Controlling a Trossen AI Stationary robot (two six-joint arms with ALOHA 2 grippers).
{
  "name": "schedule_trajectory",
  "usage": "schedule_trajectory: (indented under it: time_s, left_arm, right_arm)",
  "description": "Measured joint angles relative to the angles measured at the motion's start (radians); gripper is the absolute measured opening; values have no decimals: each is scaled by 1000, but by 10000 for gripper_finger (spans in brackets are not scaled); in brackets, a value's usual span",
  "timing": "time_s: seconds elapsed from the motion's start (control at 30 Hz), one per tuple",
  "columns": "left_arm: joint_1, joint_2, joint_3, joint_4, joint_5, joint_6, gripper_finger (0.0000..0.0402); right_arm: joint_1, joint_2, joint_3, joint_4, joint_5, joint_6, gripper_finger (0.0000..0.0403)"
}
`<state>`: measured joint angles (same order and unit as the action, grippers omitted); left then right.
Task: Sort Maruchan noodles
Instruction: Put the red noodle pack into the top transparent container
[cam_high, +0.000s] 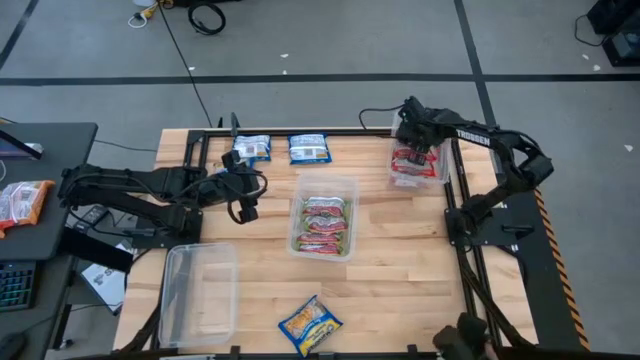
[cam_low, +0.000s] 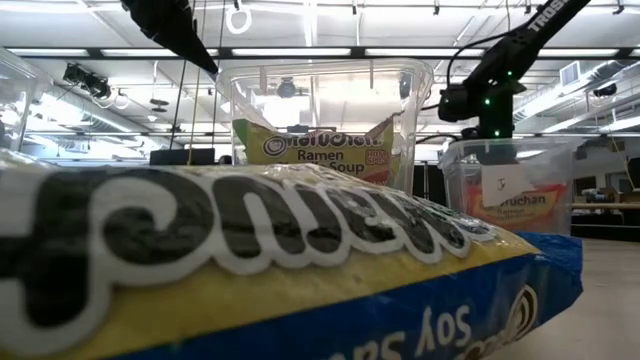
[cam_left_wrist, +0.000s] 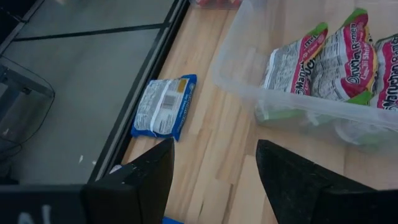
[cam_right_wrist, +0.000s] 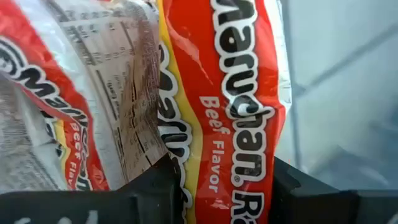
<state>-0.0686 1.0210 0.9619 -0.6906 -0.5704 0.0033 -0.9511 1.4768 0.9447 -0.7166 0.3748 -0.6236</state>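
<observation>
Wooden tabletop (cam_high: 400, 260) carries three clear tubs. Left tub (cam_high: 198, 295) at 7 o'clock looks bare inside. Middle tub (cam_high: 323, 214) at centre holds the silvery green-pink packets (cam_high: 322, 225). Right tub (cam_high: 419, 160) at 2 o'clock holds the red-and-white packets (cam_high: 412, 163), Beef Flavor print readable in the right wrist view.

Left arm reaches in from 9 o'clock; left pincer (cam_high: 246, 196) hovers over bare wood just left of the middle tub, fingers spread wide, nothing between them. Right pincer (cam_high: 422, 135) sits over the right tub, narrowed onto a red-and-white packet (cam_right_wrist: 239, 112), upright between its fingers.

Loose noodles: two blue packets (cam_high: 252, 148) and (cam_high: 309, 148) at 12 o'clock near the far edge, well apart from the left tub; one blue-and-yellow packet (cam_high: 311, 324) at 6 o'clock by the near edge, filling the low view.

Handling, my guess: packets are light, crinkly film is slippery, brick inside is stiff but brittle. Pinch across the short width at mid-body, moderate squeeze; the sealed end flaps would likely slide out.
</observation>
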Motion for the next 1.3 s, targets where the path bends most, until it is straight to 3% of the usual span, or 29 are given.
schedule_trajectory:
  time_s: [0.23,0.6,0.97,1.3]
  left_arm:
    - [-31,0,0,-1,0,-19,231]
    - [-60,0,0,25,0,-18,231]
    - [-60,0,0,24,0,-18,231]
    - [-26,0,0,18,-14,-57,231]
  right_arm:
    - [-86,-8,1,-106,-273,-9,145]
    - [-70,-35,3,-234,-414,-68,145]
    - [-55,9,-3,-184,-388,25,153]
    - [1,-74,-5,-213,-233,29,253]
